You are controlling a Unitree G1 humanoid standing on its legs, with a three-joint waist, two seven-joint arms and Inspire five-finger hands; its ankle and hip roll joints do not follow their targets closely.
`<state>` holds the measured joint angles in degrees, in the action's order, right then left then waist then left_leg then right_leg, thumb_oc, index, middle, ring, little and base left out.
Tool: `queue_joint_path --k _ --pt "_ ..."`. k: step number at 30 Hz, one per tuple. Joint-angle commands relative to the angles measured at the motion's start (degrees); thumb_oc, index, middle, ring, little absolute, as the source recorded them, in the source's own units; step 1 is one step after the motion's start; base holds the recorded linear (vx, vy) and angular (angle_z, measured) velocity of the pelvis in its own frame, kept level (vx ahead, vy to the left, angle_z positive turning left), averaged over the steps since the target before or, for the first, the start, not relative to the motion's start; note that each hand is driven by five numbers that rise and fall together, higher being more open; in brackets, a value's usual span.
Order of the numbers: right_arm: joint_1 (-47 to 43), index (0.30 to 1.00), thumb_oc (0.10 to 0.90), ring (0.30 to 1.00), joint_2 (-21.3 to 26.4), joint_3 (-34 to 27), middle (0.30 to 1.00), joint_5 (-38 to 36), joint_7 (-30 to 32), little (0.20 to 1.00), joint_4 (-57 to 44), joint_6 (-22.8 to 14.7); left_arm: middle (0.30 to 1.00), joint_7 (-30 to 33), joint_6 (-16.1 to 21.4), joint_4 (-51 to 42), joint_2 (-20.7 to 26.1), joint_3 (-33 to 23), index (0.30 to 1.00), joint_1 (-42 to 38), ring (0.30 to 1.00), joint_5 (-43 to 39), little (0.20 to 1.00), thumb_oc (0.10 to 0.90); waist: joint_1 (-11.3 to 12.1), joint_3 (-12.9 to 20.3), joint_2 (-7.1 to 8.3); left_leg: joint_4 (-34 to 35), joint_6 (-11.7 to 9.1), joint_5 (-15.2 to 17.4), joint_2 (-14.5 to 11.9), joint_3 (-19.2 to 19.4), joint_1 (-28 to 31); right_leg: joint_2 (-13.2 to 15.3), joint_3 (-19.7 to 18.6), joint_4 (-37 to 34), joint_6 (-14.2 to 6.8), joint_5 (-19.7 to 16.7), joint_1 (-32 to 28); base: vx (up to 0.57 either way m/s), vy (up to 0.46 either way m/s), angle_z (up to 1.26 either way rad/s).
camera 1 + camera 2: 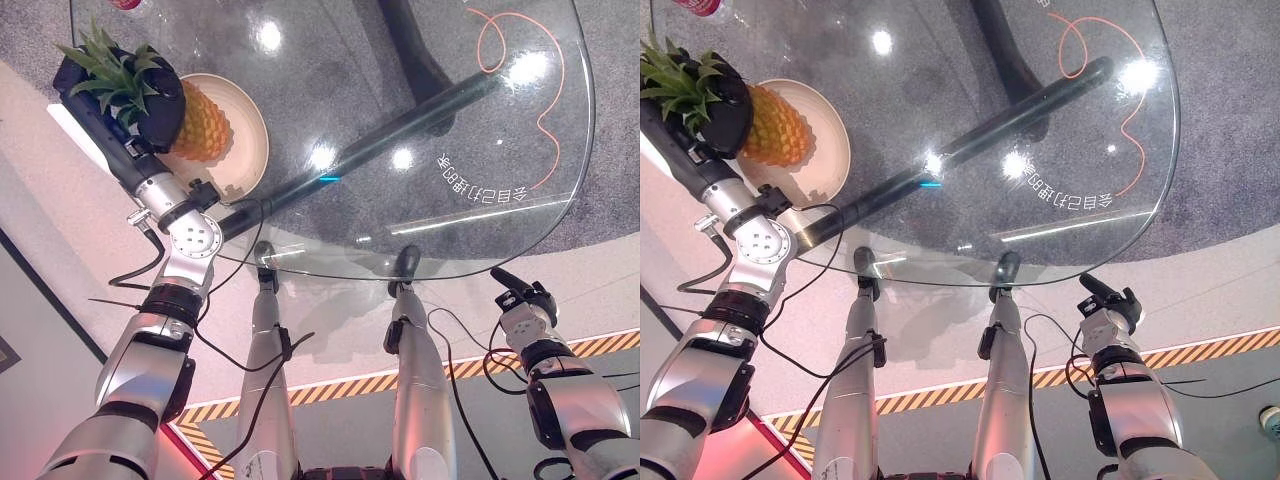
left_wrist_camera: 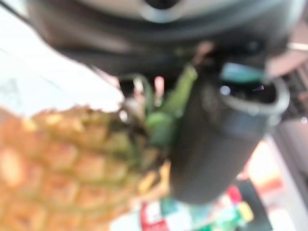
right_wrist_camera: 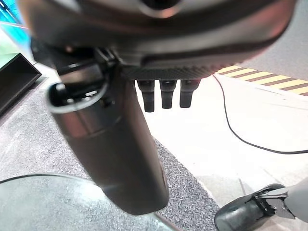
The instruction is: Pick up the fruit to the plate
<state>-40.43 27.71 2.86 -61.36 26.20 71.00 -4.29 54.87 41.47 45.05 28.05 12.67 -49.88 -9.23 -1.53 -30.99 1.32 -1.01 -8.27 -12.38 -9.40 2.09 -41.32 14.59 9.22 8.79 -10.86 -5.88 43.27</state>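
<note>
Grey carpet shows through the round glass bench [image 1: 420,120], where an orange printed line runs at about 2 o'clock and a red object [image 1: 125,3] sits at the far rim near 11 o'clock. At 10 o'clock, by the bench's edge, the left robot hand [image 1: 155,100] is curled round the leafy top of the pineapple [image 1: 200,122], whose body lies over the plate [image 1: 245,145]. The bench's middle and near side are bare, and the right robot hand [image 1: 520,295] hangs below the near rim at 5 o'clock, fingers spread wide and holding nothing.
</note>
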Motion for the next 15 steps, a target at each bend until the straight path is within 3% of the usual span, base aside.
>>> queue_joint_path --k 1,7,10,15 --pt "1.6 0.9 0.8 0.9 2.86 -0.46 0.9 0.27 3.91 0.9 1.25 -3.13 0.639 -0.2 6.42 -0.71 2.53 -1.48 0.639 -4.59 0.639 0.95 0.595 0.495 2.03 1.2 1.65 -4.65 -0.12 4.97 0.36 -0.45 -0.67 -1.61 2.15 0.89 -0.32 -2.21 -0.46 0.0 0.0 0.0" --pt "1.63 0.9 0.8 0.9 2.82 -0.91 0.9 0.4 4.11 0.9 1.28 -3.45 0.672 -0.66 6.81 -1.74 1.66 -1.54 0.672 -3.09 0.672 0.78 0.634 0.534 2.4 1.2 1.33 -4.84 0.0 5.16 0.66 -0.61 -0.76 -1.39 2.38 1.05 -0.42 -2.2 -0.36 0.0 0.0 0.0" --pt "1.76 0.9 0.8 0.9 2.76 -1.08 0.9 0.47 4.11 0.9 1.22 -3.7 0.815 -1.15 7.22 -2.13 1.32 -1.59 0.815 -2.31 0.815 0.64 0.801 0.701 2.54 1.2 1.27 -4.77 0.09 5.21 0.72 -0.75 -0.75 -1.37 2.45 1.04 -0.47 -2.22 -0.37 0.0 0.0 0.0" --pt "1.72 0.9 0.8 0.9 2.62 -1.23 0.9 0.45 4.37 0.9 1.22 -3.97 0.841 -1.89 7.08 -2.67 0.82 -1.49 0.841 -1.55 0.841 0.79 0.831 0.731 2.74 1.2 1.32 -4.75 0.11 5.31 0.66 -0.76 -0.48 -1.35 2.78 1.03 -0.49 -2.2 -0.67 0.0 0.0 0.0"
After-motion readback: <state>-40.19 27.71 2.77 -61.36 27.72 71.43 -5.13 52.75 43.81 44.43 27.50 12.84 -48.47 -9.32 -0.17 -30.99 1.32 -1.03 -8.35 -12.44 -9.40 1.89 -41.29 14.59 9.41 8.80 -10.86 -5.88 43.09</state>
